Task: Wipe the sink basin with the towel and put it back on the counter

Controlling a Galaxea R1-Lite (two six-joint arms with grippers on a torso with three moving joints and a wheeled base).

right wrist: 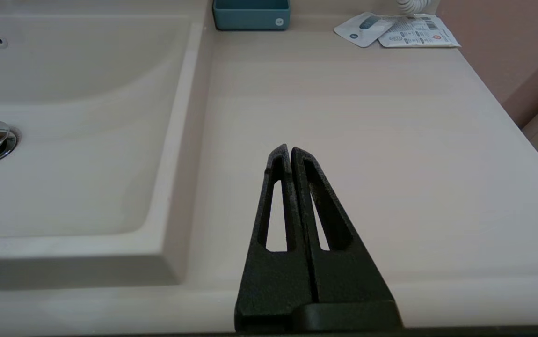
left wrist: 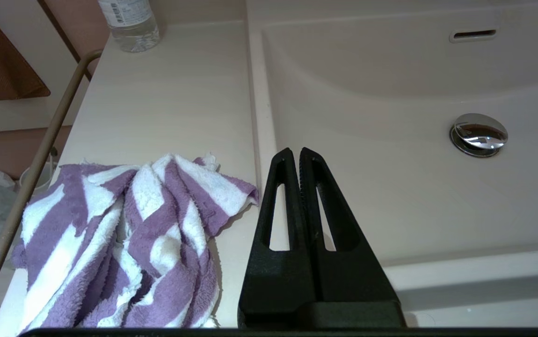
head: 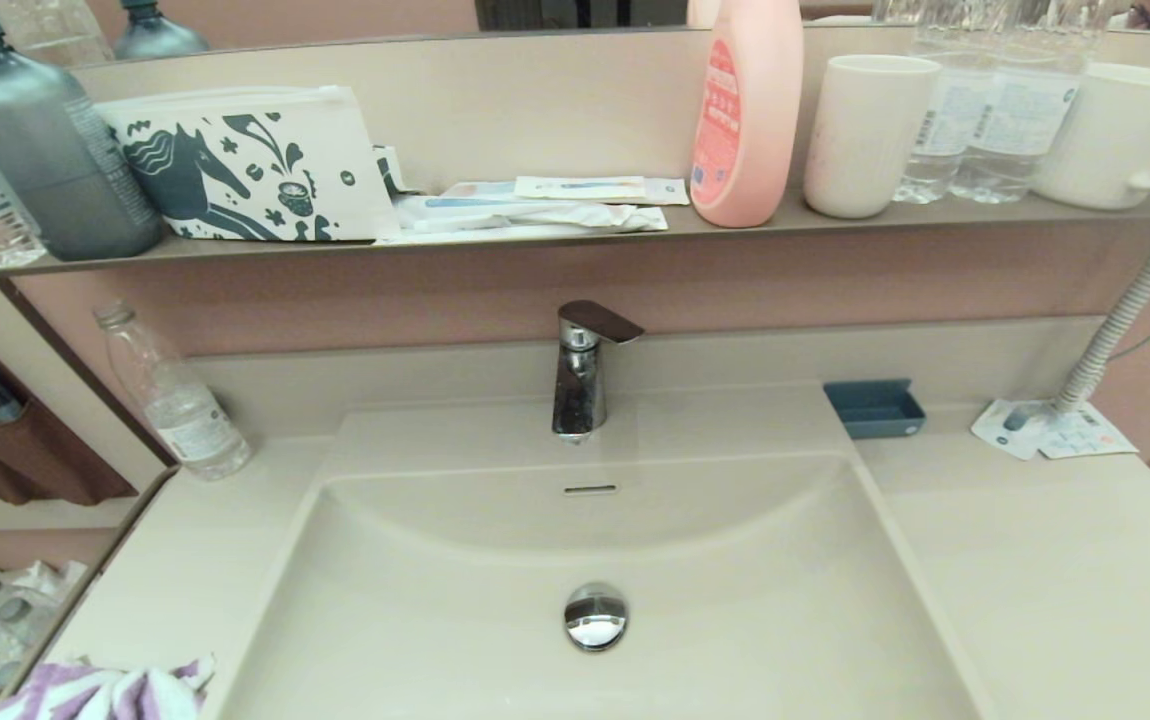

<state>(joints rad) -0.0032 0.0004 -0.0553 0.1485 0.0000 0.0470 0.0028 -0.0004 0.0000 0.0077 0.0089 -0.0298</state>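
The purple-and-white striped towel [head: 105, 692] [left wrist: 124, 238] lies crumpled on the counter [head: 185, 570] [left wrist: 170, 98] at the near left of the sink basin [head: 735, 600] [left wrist: 390, 187]. My left gripper [left wrist: 295, 150] is shut and empty, its tips over the basin's left rim just beside the towel and apart from it. The basin's chrome drain plug [head: 595, 616] [left wrist: 479, 134] sits in its middle. My right gripper [right wrist: 288, 149] is shut and empty over the counter [right wrist: 367, 140] to the right of the basin [right wrist: 63, 164]. Neither gripper shows in the head view.
A chrome faucet [head: 582, 370] stands behind the basin. A clear water bottle [head: 175, 400] [left wrist: 128, 21] stands at the back left, a blue soap dish [head: 875, 408] [right wrist: 251, 14] and paper sachets [head: 1050, 430] [right wrist: 395, 30] at the back right. A shelf [head: 575, 238] above carries bottles, cups and a horse-print pouch [head: 255, 165].
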